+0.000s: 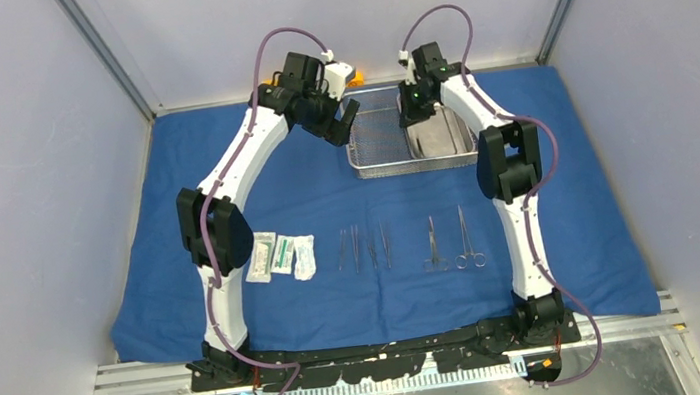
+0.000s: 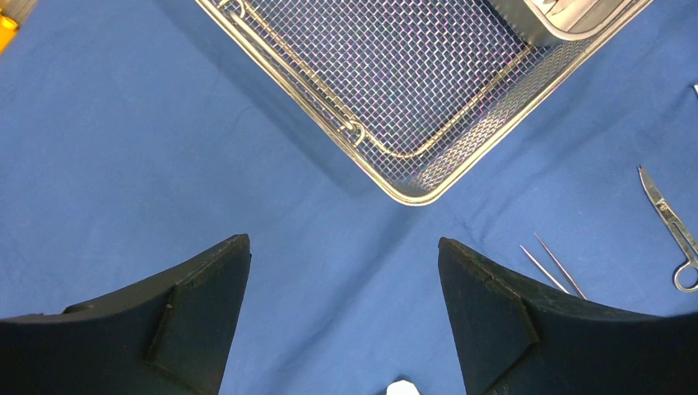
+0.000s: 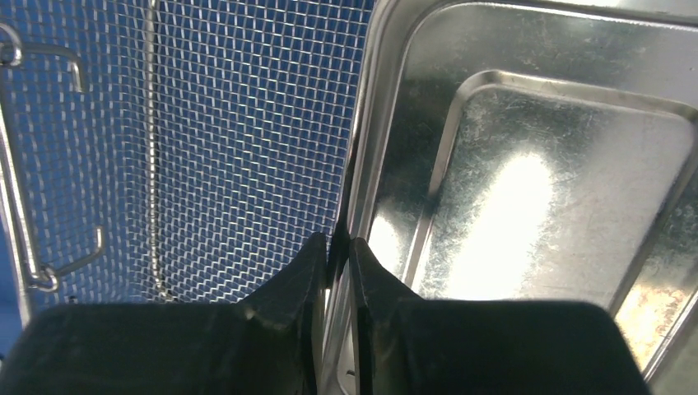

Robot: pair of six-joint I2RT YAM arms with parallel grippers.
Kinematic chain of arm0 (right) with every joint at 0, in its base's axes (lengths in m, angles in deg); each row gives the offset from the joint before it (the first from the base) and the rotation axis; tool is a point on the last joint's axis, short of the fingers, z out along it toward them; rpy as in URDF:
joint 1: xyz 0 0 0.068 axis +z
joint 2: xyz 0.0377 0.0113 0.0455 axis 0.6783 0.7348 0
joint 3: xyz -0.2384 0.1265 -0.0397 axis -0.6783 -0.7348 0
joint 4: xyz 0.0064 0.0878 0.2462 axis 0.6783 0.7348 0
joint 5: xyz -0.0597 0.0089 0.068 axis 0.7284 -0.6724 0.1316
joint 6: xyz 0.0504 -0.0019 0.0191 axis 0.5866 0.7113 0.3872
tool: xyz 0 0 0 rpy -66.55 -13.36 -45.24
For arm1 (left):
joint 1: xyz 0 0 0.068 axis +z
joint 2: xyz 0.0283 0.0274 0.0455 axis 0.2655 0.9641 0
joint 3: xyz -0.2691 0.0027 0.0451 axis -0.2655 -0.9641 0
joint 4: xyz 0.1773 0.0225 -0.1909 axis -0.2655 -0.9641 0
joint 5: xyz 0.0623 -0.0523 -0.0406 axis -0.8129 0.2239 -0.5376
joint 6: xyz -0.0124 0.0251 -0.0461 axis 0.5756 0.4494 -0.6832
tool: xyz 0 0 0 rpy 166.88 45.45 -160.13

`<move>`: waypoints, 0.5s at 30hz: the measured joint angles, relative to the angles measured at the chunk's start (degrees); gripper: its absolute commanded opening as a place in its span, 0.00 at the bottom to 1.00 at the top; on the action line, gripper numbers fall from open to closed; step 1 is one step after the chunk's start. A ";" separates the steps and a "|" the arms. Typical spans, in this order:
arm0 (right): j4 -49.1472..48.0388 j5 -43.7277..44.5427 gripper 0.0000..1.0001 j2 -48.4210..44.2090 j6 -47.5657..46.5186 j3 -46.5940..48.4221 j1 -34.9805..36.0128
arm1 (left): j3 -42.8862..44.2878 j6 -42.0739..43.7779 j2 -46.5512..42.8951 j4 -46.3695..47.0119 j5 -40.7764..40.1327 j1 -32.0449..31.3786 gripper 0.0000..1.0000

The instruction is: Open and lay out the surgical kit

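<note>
So the blue cloth (image 1: 326,200) is spread flat, and most of the kit is laid out on it. The packets (image 1: 280,255) are side by side at near left, the forceps (image 1: 362,246) are lined up in the near middle, and the scissors (image 1: 450,241) are just right of them. What's left is at the far middle: the mesh basket (image 1: 379,138), with the steel tray (image 1: 441,136) sitting inside its right half.

The right hand (image 3: 337,247) is down in the basket, pinching the tray's left wall. One finger is on the mesh side and one is inside the tray, pressed nearly together with the thin rim between them. The gripped rim runs near-to-far, and the whole tray lies off to the right of that hand. My guess is it'll want to droop on the free side once it comes up. It doesn't have to clear the basket wall before it can go anywhere, so I'd say left first, across the basket's empty half.

The left hand (image 2: 344,255) is spread wide and holding nothing. It hovers over bare cloth just outside the basket's near-left corner, and the basket's empty left half is the part closest to it. It looks well placed to steady the basket if it shifts, but the tray is clearly the right arm's job.
</note>
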 measured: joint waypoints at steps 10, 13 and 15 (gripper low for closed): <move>0.48 -4.11 0.00 1.11 5.31 3.69 0.79 | 0.02 -0.20 0.02 0.00 0.48 0.00 0.86; 0.46 -5.66 0.00 2.40 7.19 5.46 0.57 | 0.02 -0.22 0.04 -0.02 0.50 0.00 0.87; 0.39 -6.62 0.00 2.67 8.24 5.75 0.24 | 0.02 -0.22 0.04 -0.02 0.50 0.00 0.86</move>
